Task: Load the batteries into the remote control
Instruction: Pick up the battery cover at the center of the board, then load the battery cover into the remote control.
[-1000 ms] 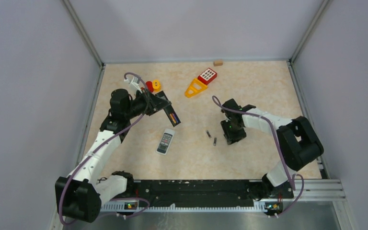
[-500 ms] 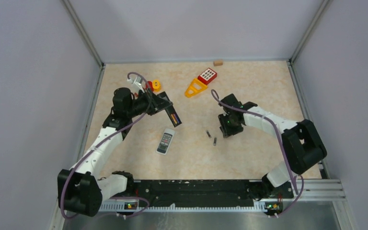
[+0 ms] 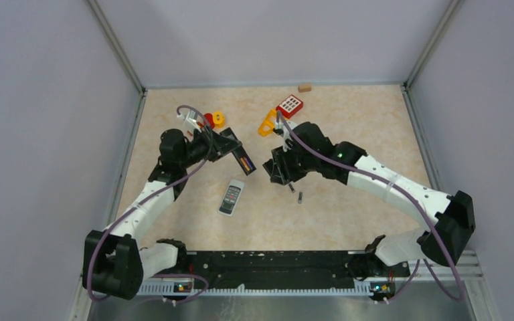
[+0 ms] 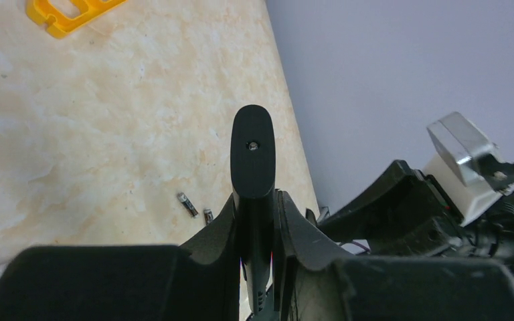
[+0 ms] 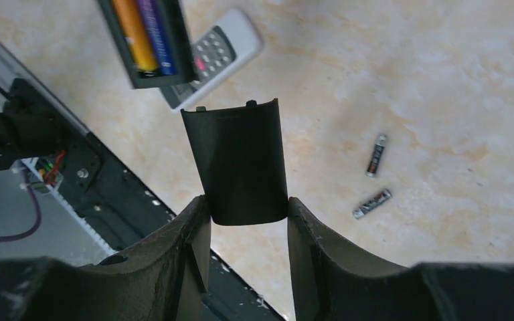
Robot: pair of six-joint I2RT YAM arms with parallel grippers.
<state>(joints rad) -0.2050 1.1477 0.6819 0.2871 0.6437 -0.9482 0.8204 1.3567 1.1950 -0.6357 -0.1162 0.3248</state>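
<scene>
Our left gripper (image 4: 258,212) pinches the remote (image 4: 253,150), batteries (image 5: 134,33) seated (two spares (image 5: 375,154) lie loose); our right gripper (image 5: 244,208) pinches the cover (image 5: 237,160). Next, we judge, its tabs must slot into the remote.

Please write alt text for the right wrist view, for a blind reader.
The right gripper holds a black battery cover. Beyond it, an open black remote holds an orange battery and a purple battery; a white remote and two loose batteries lie on the table.
</scene>
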